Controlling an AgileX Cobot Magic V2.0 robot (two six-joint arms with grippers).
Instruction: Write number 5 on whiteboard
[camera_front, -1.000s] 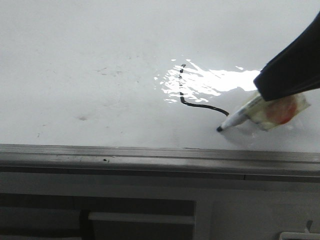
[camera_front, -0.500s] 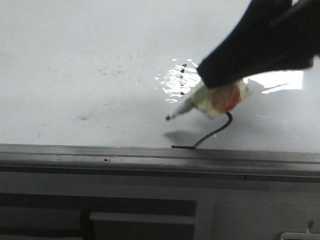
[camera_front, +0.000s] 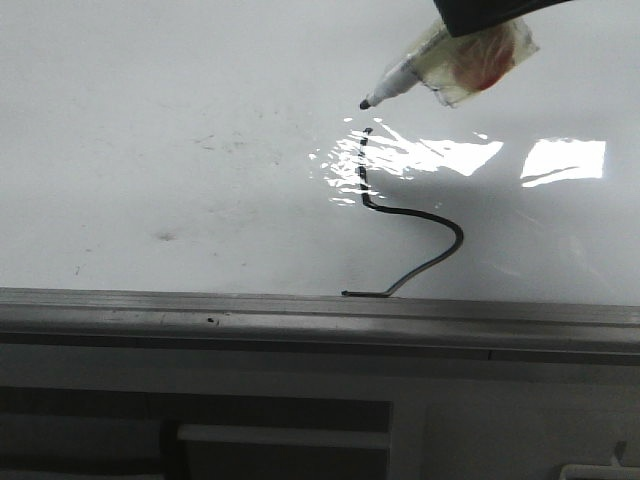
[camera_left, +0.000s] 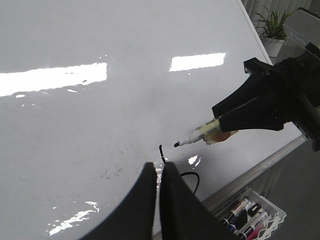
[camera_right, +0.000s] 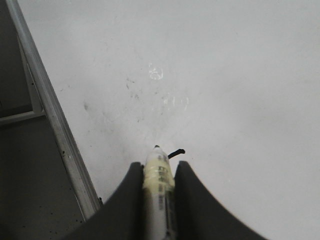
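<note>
The right claw (camera_right: 159, 185) is clamped on a marker (camera_front: 400, 80), fingers pressed against its taped barrel, black tip held just above the top end of the 5 (camera_front: 400, 215) and off the whiteboard (camera_front: 150, 120). The 5 so far shows an upright stroke, a rounded belly and a tail reaching the grey frame (camera_front: 300, 310). The left claw (camera_left: 159, 200) hangs near it with fingers together, holding nothing. A tray of markers (camera_left: 252, 217) sits below the frame.
</note>
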